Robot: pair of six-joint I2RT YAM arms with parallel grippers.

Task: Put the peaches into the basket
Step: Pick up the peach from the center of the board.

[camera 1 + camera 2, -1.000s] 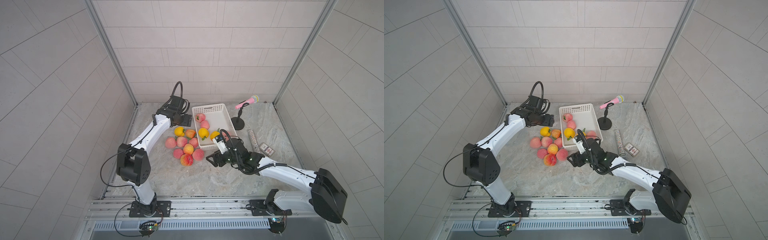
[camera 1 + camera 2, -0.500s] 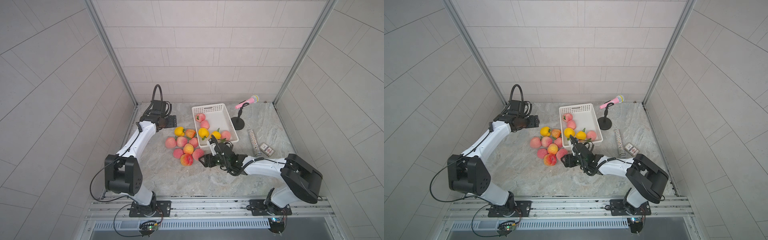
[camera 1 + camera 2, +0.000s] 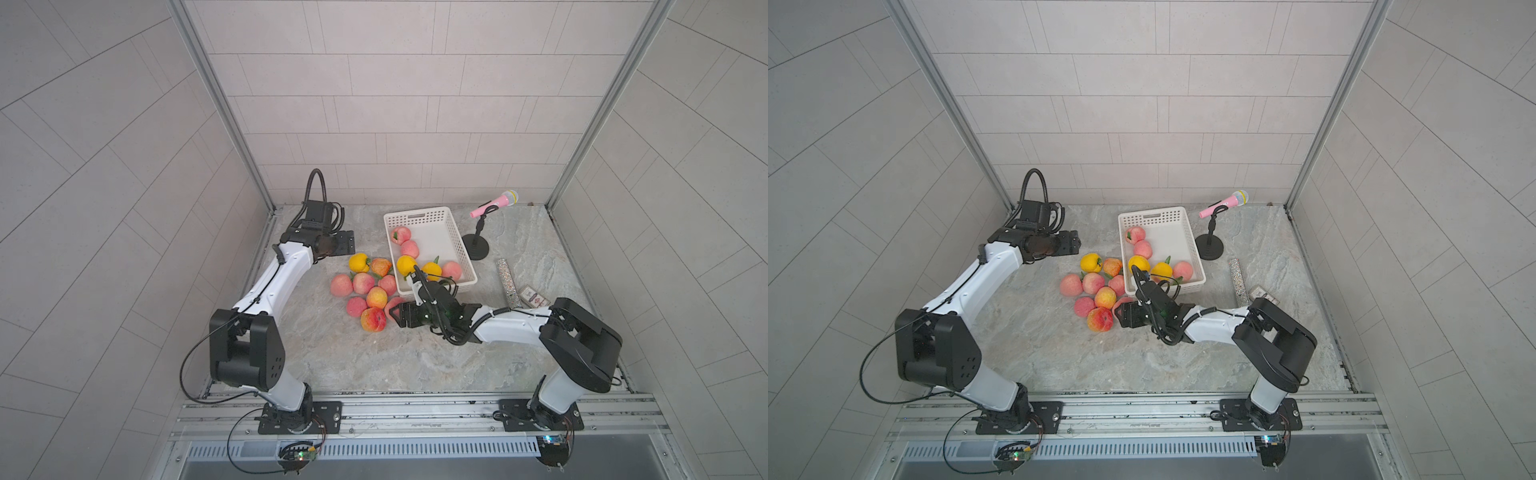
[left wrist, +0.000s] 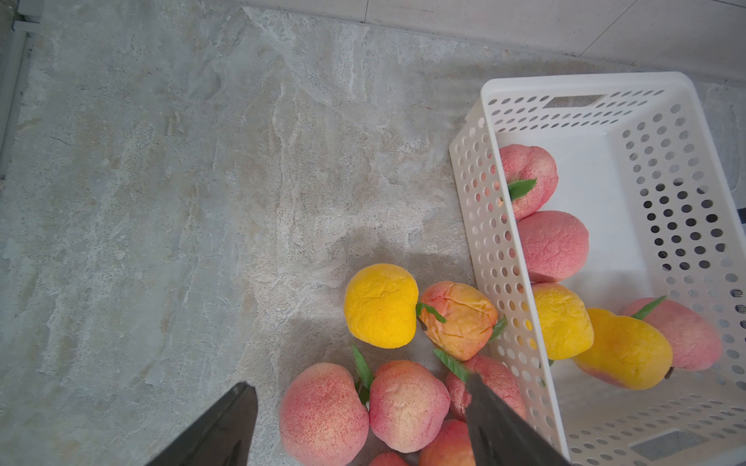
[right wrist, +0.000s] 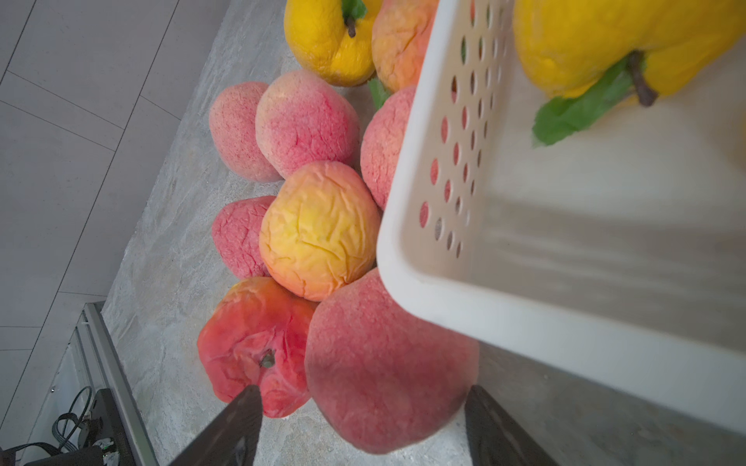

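- Grey tile walls box us in on three sides, and the marbled bench (image 3: 324, 357) carries everything.
- Far left, the left end effector (image 4: 359, 383) hovers near the far side of the fruit pile. Its jaws are spread wide with nothing in them, so we'd call it parked.
- Next along are the loose peaches (image 3: 365, 286), nine by our count, bunched on the bench hard against the basket's long side.
- Now the action! The right end effector (image 5: 363, 389) sits low at the near end of the pile, released. Its fingers (image 5: 238, 423) straddle a pink peach (image 5: 387, 363) without pinching it, and a gap shows on one side.
- That pink peach is tucked against the basket's near corner and touches a red-blushed peach (image 5: 250, 347). Tight spot!
- To do this well, we reckon one finger should slide into the seam between the two fruits. The other goes between fruit and basket wall.
- Then we'd centre on the widest part and close gently, because those wrinkled skins look soft and squashable.
- We'd lift straight up first, clear of the rim, so the neighbours don't roll.
- The basket (image 3: 417, 217) already holds five peaches, strung along its left side and near end. The far-right floor is bare, which looks the better place to drop.
- Far right, a pink microphone (image 3: 494, 203) stands beside the basket, off the likely route.
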